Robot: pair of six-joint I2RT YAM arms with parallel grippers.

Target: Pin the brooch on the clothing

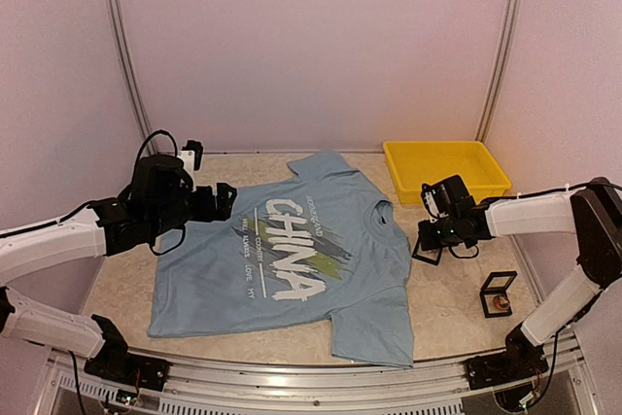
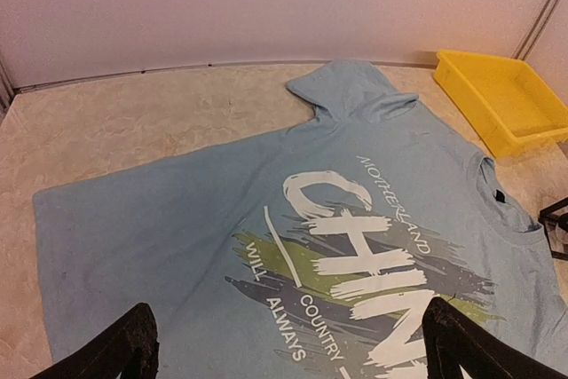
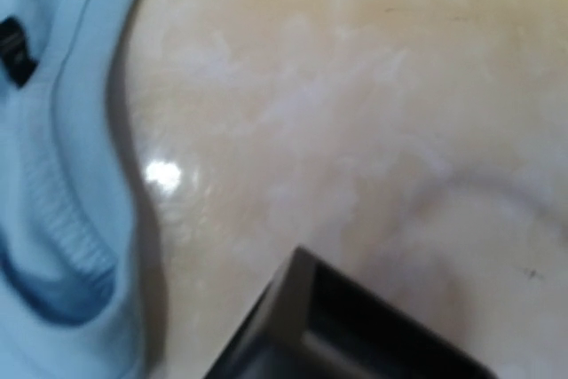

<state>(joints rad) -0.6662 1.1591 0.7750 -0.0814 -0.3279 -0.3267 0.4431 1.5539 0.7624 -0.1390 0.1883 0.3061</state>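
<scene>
Pale marbled counter [image 1: 457, 289] carries the T-shirt [image 1: 292, 259], spread flat at centre, print up. Left jaws hang wide open at its hem edge, holding nothing. Right jaws are closed low beside the collar [image 1: 381, 213], by a dark frame [image 1: 425, 250] — whether they grip it I cannot tell. What looks like the brooch [image 1: 500, 304] sits in a small black box [image 1: 498, 284] right of the shirt, so fetching seems in hand; next, those jaws must take the pin itself.

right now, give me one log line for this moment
left gripper open over t-shirt | right gripper shut at small black box | t-shirt flat
</scene>
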